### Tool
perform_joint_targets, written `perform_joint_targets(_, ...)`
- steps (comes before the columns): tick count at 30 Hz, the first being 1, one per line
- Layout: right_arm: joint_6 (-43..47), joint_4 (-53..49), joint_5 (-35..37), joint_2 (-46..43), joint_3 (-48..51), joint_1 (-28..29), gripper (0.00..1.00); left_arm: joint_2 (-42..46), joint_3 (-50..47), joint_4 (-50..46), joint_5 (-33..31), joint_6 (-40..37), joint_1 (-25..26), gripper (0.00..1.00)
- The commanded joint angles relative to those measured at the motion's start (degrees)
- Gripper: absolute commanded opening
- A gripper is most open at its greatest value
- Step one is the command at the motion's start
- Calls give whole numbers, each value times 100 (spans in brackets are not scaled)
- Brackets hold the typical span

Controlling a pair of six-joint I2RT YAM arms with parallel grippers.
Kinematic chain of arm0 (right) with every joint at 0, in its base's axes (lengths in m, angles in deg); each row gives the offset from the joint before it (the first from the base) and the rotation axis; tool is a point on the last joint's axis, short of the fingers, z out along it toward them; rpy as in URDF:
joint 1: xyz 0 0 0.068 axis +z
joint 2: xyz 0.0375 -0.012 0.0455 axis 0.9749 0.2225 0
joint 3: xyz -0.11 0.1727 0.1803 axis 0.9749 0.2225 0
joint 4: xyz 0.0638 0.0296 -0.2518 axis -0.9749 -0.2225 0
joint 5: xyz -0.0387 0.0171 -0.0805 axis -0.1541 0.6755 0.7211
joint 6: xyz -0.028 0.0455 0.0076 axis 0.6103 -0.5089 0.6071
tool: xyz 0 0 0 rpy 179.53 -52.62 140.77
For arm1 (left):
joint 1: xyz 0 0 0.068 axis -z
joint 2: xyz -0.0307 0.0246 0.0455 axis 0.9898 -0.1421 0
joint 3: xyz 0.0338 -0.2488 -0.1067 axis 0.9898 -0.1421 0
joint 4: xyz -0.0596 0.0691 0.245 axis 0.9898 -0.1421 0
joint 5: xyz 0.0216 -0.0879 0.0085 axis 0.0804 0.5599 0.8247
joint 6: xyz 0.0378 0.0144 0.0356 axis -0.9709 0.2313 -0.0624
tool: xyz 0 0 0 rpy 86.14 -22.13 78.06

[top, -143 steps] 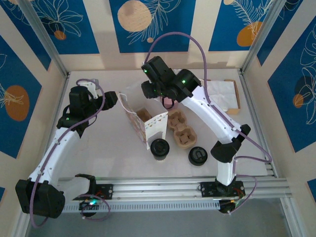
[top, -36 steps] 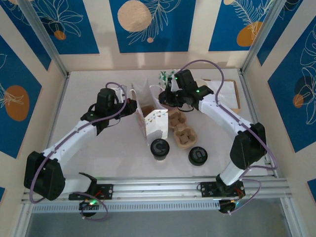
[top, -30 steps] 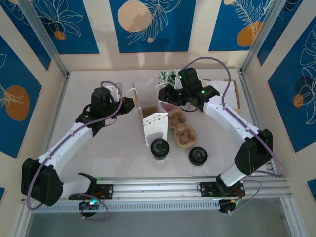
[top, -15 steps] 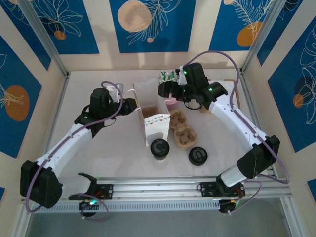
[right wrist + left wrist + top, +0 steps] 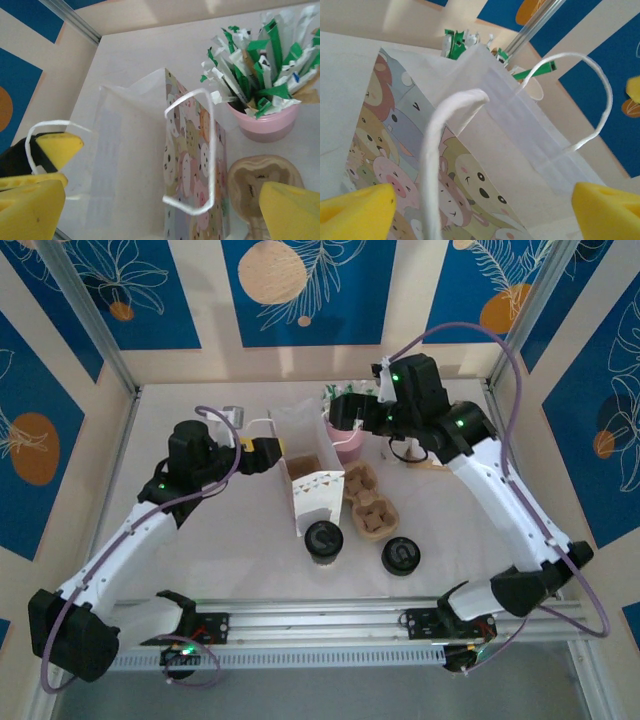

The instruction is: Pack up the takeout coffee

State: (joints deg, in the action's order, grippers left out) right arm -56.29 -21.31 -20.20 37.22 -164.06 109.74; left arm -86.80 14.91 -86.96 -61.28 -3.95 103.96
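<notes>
Paper bag [image 5: 314,496] standing open; takeout coffee [image 5: 323,539] outside, in front of it; sachet-filled pink cup [image 5: 346,443] to the right of it; left gripper [image 5: 480,202] and right gripper [image 5: 160,212] spread wide, empty.

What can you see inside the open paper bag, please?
From the top view, a brown cardboard piece lies at the bottom of the paper bag. The bag's walls cover the rest, so I cannot tell what else is inside.

Takeout coffee [image 5: 323,539]: we see a small paper cup with a round black sip lid.
Pose: upright, lid on.
Place: well apart from left gripper [image 5: 264,448] and right gripper [image 5: 345,415], nearer the arm bases than both jaws.
</notes>
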Motion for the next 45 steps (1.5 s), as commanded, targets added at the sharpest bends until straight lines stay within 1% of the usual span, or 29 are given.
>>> perform_joint_targets(1, 262, -591, 559, -345, -169, 326, 100, 260, -14, 54, -86, -271, -42, 100)
perform_joint_targets(4, 426, -728, 856, -607, 21, 783, 100, 417, -23, 28, -218, -373, -42, 100)
perform_joint_targets(6, 602, -717, 1030, -807, 247, 1199, 99, 528, -56, 31, -337, -447, -36, 100)
perform_joint_targets(9, 875, -559, 1038, -1149, 781, 1748, 99, 704, -39, -74, -564, -608, -42, 100)
perform_joint_targets(11, 985, -437, 1050, -1372, 1190, 2002, 99, 858, -71, -128, -875, -672, -41, 100)
perform_joint_targets(13, 1008, -359, 1118, -1566, 1580, 2175, 96, 1020, -137, -207, -1321, -695, -51, 100)
perform_joint_targets(17, 1109, -109, 943, -1831, 2460, 2531, 93, 1236, -179, -464, -2135, -739, -63, 100)
perform_joint_targets(20, 1273, -25, 1045, -1771, 2959, 2968, 92, 1247, -145, -565, -2217, -797, -77, 100)
perform_joint_targets(23, 1172, -28, 1213, -1519, 3214, 3211, 91, 1194, -118, -570, -2093, -787, -77, 99)
perform_joint_targets(25, 1056, 56, 1333, -1367, 3360, 3326, 90, 1152, -105, -603, -2073, -774, -77, 97)
perform_joint_targets(28, 880, 309, 1380, -1218, 3577, 3440, 93, 1085, -57, -709, -2124, -787, -77, 97)
perform_joint_targets(30, 878, 485, 1407, -1161, 3739, 3481, 94, 1054, -48, -718, -2114, -796, -78, 97)
perform_joint_targets(33, 817, 662, 1504, -1082, 3915, 3444, 94, 1023, -49, -718, -2060, -786, -83, 97)
perform_joint_targets(40, 705, 1004, 1332, -867, 4137, 3306, 93, 957, -48, -718, -2037, -805, -86, 97)
perform_joint_targets(45, 709, 1093, 1497, -760, 4213, 3257, 93, 955, -50, -724, -2037, -822, -86, 96)
